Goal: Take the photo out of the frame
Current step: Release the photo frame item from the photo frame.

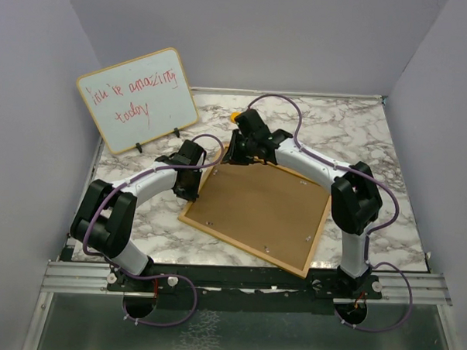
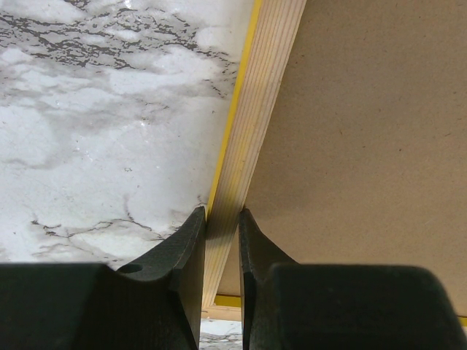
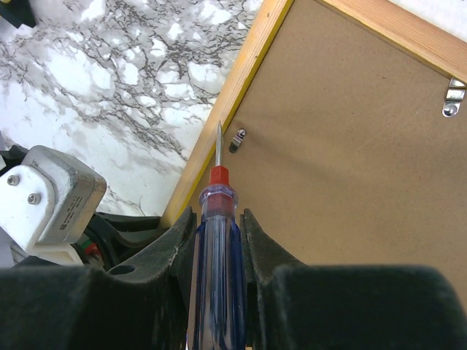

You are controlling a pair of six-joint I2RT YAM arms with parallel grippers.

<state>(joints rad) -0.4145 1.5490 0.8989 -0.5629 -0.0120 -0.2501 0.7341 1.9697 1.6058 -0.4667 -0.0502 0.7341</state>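
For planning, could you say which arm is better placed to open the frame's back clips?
Right: the right tool holds a screwdriver aimed at a clip; the left tool clamps the frame edge.

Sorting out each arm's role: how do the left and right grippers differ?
The left gripper clamps the frame by its wooden edge; the right gripper clamps a screwdriver. The left sits at the frame's side, the right near its far corner, tip aimed at a clip. Both are shut.

Open marble table (image 1: 378, 139) right of the frame (image 1: 255, 211); whiteboard (image 1: 136, 101) at the far-left corner.
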